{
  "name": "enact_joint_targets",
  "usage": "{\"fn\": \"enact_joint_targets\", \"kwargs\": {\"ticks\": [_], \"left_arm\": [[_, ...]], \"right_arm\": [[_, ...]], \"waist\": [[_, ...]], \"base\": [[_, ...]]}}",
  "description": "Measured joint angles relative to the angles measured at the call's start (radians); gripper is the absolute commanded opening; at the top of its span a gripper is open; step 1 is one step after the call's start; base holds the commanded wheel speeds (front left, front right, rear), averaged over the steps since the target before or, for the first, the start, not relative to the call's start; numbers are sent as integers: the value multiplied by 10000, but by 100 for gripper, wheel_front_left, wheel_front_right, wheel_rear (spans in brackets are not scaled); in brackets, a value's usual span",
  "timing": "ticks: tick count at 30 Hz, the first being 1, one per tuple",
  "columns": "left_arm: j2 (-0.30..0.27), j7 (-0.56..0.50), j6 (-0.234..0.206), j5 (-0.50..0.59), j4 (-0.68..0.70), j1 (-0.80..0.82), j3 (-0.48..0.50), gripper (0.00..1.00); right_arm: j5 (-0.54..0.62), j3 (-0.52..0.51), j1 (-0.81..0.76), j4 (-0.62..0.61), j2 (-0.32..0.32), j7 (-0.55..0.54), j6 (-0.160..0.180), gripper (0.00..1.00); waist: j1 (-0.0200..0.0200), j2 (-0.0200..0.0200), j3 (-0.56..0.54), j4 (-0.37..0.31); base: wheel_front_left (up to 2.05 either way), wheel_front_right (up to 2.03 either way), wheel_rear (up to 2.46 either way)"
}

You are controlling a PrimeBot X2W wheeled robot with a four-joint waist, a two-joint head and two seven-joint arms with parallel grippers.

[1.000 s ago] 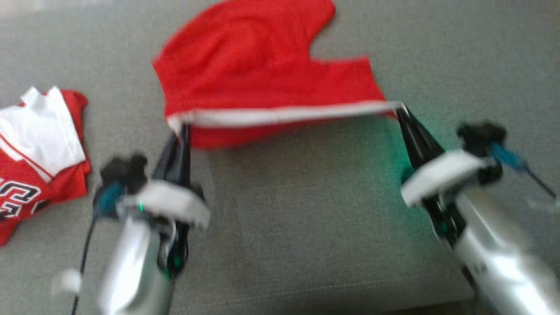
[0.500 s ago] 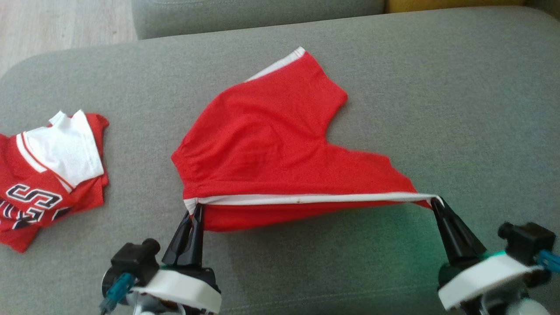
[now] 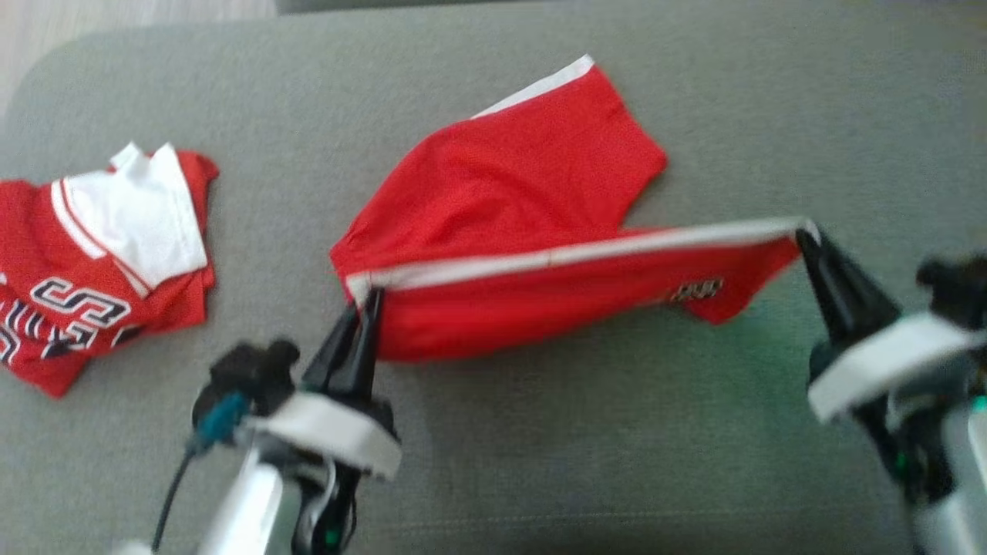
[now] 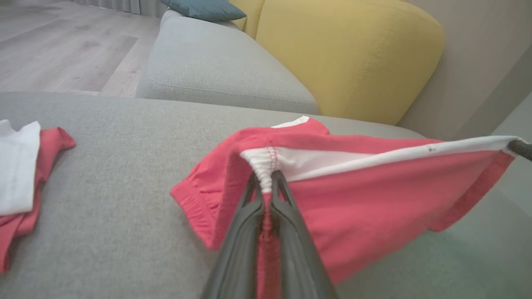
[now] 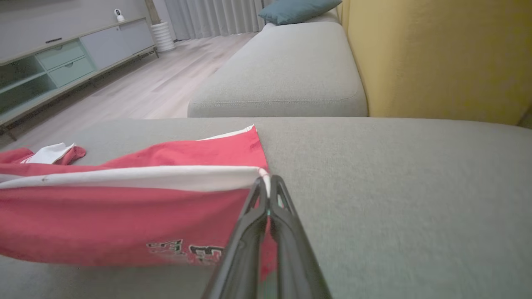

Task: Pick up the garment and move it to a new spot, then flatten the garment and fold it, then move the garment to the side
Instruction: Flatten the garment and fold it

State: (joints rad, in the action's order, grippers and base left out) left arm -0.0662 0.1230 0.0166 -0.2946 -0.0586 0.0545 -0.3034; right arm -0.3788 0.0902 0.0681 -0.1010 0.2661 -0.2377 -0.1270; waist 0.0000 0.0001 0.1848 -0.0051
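The garment (image 3: 532,177) is a pair of red shorts with a white stripe, lying partly on the grey sofa cushion (image 3: 540,462). Its white-edged side is lifted and stretched between my two grippers. My left gripper (image 3: 365,299) is shut on the waistband corner (image 4: 266,172) of the garment. My right gripper (image 3: 806,235) is shut on the leg-hem corner (image 5: 262,174), with the printed logo (image 5: 187,249) hanging below the held edge. The far leg (image 3: 586,85) still rests flat on the cushion.
A folded red and white jersey (image 3: 92,254) lies at the cushion's left edge. A second grey cushion (image 5: 282,70), a yellow backrest (image 4: 353,50) and a blue pillow (image 5: 297,10) lie beyond. Wooden floor (image 4: 54,45) is to the left.
Both grippers have raised the stretched white-edged side, the right one higher, so the front panel with the logo now hangs in view. The head camera has also shifted.
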Motion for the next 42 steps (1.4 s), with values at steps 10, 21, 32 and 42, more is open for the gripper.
{"fn": "enact_joint_targets", "kwargs": {"ticks": [10, 21, 32, 42], "left_arm": [[192, 476, 508, -911, -2418, 3290, -430, 0], [337, 1053, 299, -2493, -4606, 5822, -2104, 0], [368, 1266, -337, -3122, -5781, 6635, -2863, 100], [-291, 1312, -1818, -1074, -3436, 4377, -1503, 100]], "right_arm": [[-786, 1517, 4907, 3747, 1172, 288, 0, 0], [-1526, 3486, 8295, 7582, 1526, 1193, 0, 0], [-2050, 5055, 9385, 9240, 1415, 3776, 0, 100], [-1471, 3507, 7727, 7682, 1321, 4886, 0, 100]], "waist": [[0, 0, 1351, 1080], [0, 0, 2627, 2165], [1, -1, 2982, 2185], [1, 0, 2221, 1546]], "base": [[0, 0, 0], [0, 0, 0], [0, 0, 0], [0, 0, 0]]}}
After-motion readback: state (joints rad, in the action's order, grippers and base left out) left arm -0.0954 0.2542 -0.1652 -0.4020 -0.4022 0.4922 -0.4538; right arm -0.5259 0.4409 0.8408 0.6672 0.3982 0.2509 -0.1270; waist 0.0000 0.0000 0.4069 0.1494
